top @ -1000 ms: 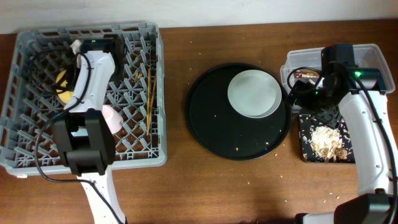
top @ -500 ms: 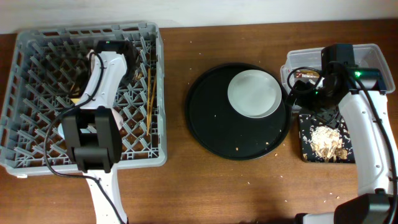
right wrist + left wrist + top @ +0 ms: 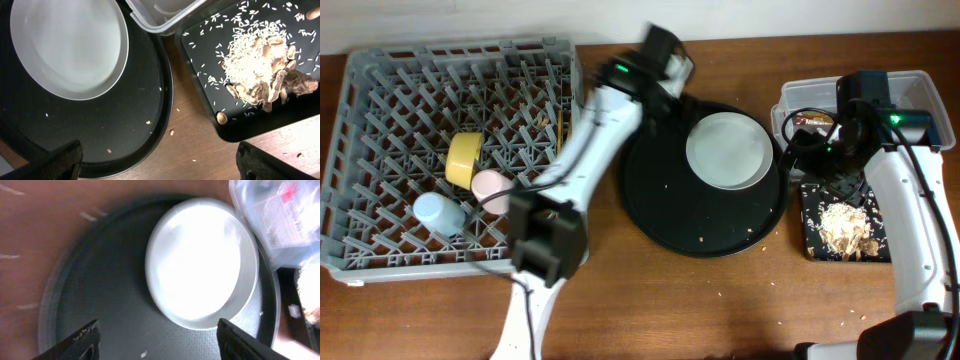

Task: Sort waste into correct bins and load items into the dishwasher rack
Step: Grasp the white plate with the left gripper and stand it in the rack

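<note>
The pale plate lies on the large round black tray. My left gripper hovers over that tray's far-left part, open and empty; in the left wrist view the plate is just ahead of its fingertips. The grey dishwasher rack holds a yellow bowl, a pink cup, a blue cup and chopsticks. My right gripper is open and empty over the gap between the round tray and the flat black tray, which holds rice and scraps.
A clear tub stands at the back right with a brown wrapper inside. Crumbs dot the round tray and the wooden table. The flat black tray lies just in front of the tub.
My left arm swung out of the rack and to the right, over the round tray, and its jaws opened. The yellow bowl now lies free in the rack. The right arm stayed still.
</note>
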